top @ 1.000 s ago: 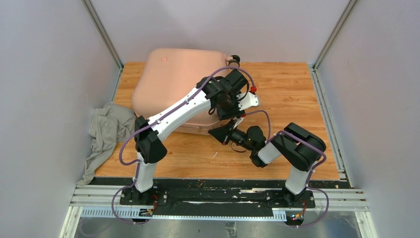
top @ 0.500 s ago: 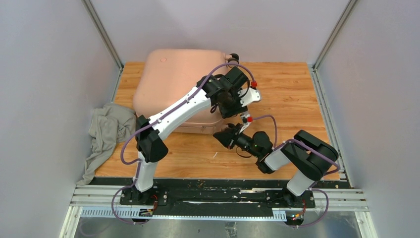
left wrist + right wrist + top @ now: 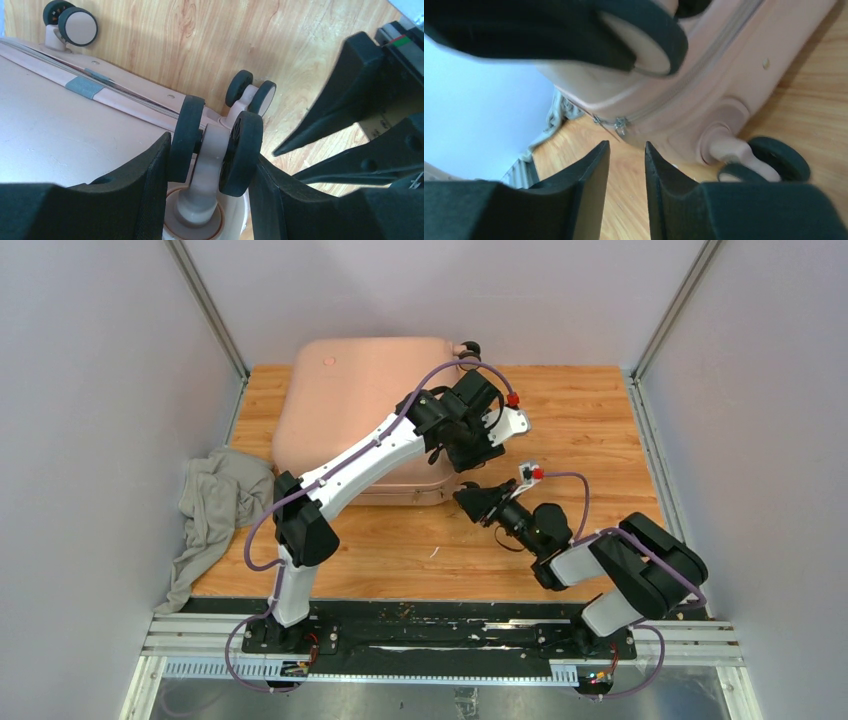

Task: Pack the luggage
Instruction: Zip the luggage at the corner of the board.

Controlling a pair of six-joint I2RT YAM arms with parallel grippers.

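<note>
Luggage (image 3: 350, 410) zipped shut, flat, upper centre of overhead view; packing looks unfinished.
Left gripper (image 3: 210, 156) clamps a spinner wheel (image 3: 216, 145); right gripper (image 3: 626, 150) narrowly parted, empty, facing zip pulls (image 3: 619, 124); grey cloth (image 3: 215, 502) outside, left edge.

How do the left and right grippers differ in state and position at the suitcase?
The left gripper clamps a double spinner wheel of the pink suitcase; the right gripper holds nothing. The left gripper's jaws stand wide around that wheel; the right gripper's are parted narrowly. The left gripper is up at a corner of the case; the right gripper is low, aimed at the zipper pulls. Both are black.
</note>
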